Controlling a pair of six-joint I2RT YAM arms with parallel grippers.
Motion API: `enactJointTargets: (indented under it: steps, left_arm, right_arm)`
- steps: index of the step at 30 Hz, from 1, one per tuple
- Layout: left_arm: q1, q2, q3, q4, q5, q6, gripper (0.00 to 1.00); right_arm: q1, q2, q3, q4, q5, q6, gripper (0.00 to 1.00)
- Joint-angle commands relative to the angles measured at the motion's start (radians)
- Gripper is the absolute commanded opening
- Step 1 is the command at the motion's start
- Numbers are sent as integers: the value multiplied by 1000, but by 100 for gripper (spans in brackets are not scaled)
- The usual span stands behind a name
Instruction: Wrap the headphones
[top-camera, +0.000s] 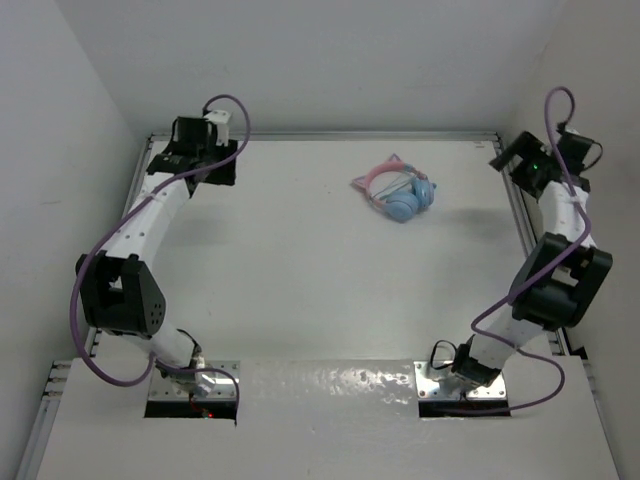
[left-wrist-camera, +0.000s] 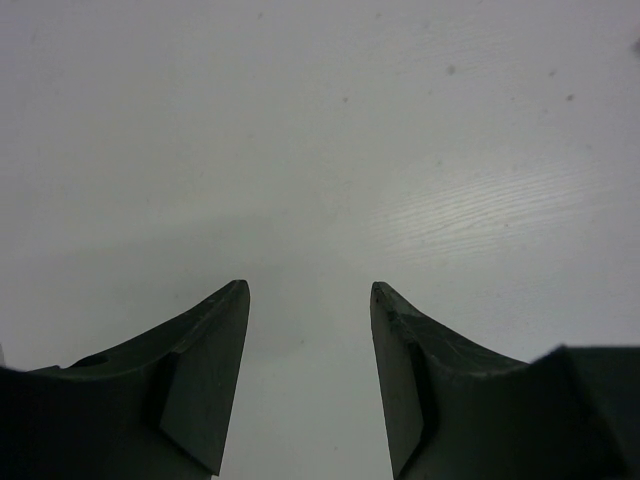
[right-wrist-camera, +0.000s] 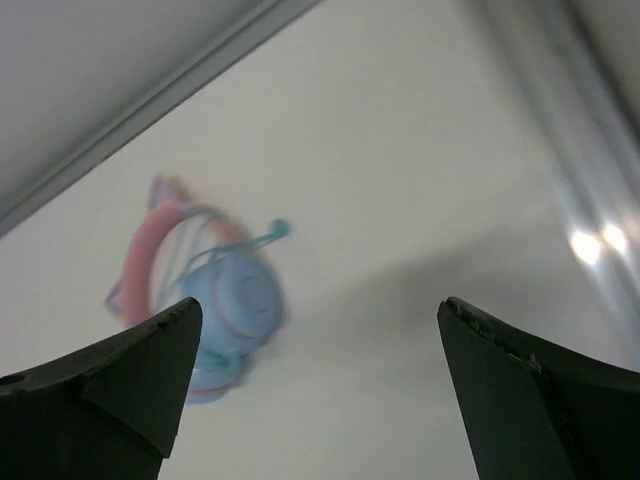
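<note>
The right pincer (right-wrist-camera: 320, 302) stands spread wide with nothing between its jaws, up by the far right edge of the worktop (top-camera: 300, 270). The left pincer (left-wrist-camera: 309, 285) is parted too (also empty), over bare surface at the far left corner. The headphones (top-camera: 398, 190) lie toward the worktop's far side, right of centre, well apart from both pincers and nearer the right one, the thin cord seemingly bunched against them.

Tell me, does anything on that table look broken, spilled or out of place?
Nothing stands out. The headphones look intact, lying on the table near its far edge, cord bunched close to them. The left gripper and right gripper stand open, touching nothing.
</note>
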Motion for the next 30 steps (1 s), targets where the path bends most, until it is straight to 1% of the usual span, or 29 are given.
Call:
enactJointTargets:
  steps: [1,3,4,5,8,11,14,18,22,28,30]
  left_arm:
    - [124,-74,-73,-35,-20,-56,49]
    - [145,-92,-136,-77,-40,-70,48]
    - [179,-100,-159,-87,-58,-74,48]
    - [187,-104,-207,-103,-102,-83,48]
    - [190,-140,-275,-103,-164,-105,47]
    - [190,-173,-344,-94,-188,-126,47]
    - [190,-190,-392,-83,-196,-148,47]
    - [189,-193,-406,-60,-198,-149,47]
    - [187,-198,-400,-46,-181,-157,47]
    - [176,-213,-409,-37,-172,-160,47]
    - [173,-217,-413,-37,-170,-160,47]
  right_arm:
    - [-47,-96,-109,-51,213,96,99]
    - [-54,-142,-161,-98,278,79,99]
    - [-60,-155,-171,-113,307,82,99]
    - [-60,-165,-180,-145,345,83,99]
    - [-61,-190,-186,-220,422,80,99]
    - [-63,-190,-157,-301,503,88,99]
    - [-63,-231,-169,-320,565,134,99]
    - [-61,-279,-207,-305,596,175,99]
    - [-63,-332,-254,-276,594,192,99]
    - [-61,-376,-309,-233,493,157,99]
    - [-61,-408,-350,-211,498,168,99]
